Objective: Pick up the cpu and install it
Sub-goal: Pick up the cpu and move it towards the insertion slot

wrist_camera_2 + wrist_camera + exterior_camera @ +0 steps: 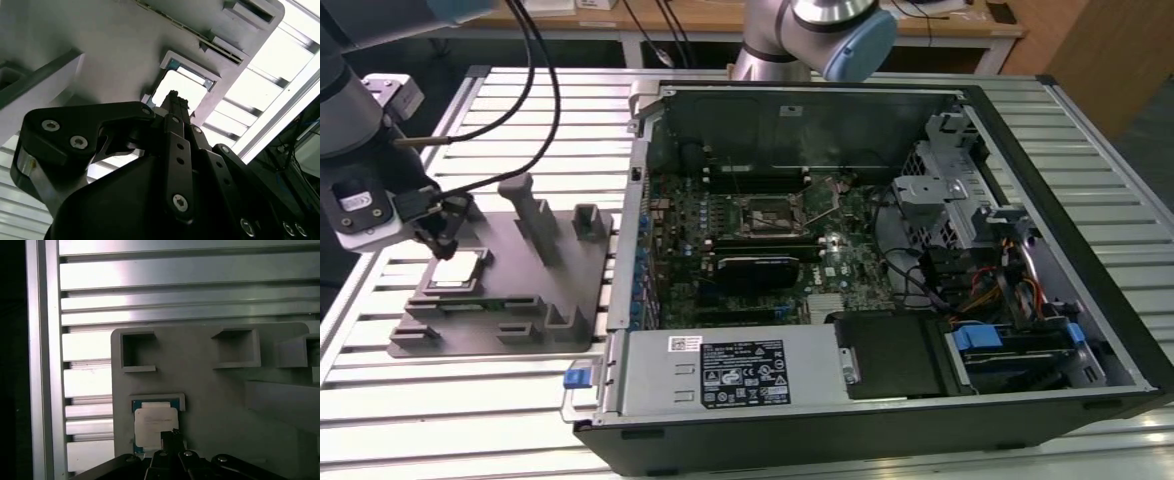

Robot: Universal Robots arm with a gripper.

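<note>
Item: the cpu (458, 270), a silvery-white square chip with a thin darker rim, lies flat in its shallow recess on the grey tray (494, 300), which rests on the slatted metal surface (454, 400) at the exterior view's left. Holder: the gripper (443, 232) hangs directly above the chip. In the first wrist view its dark tip (172, 437) overlaps one edge of the cpu (152, 425), though contact cannot be confirmed. Jaws: drawn together into a narrow tip and grasping nothing, as the second wrist view (174, 102) suggests. Destination: the open computer case (1014, 130) lies well apart from the tray, towards the exterior view's right, and the socket (767, 213) on its board appears unoccupied. Status, as judged: approach to the chip made; the pick-up is not yet done, nor the carry to the case, nor the seating in the socket.
</note>
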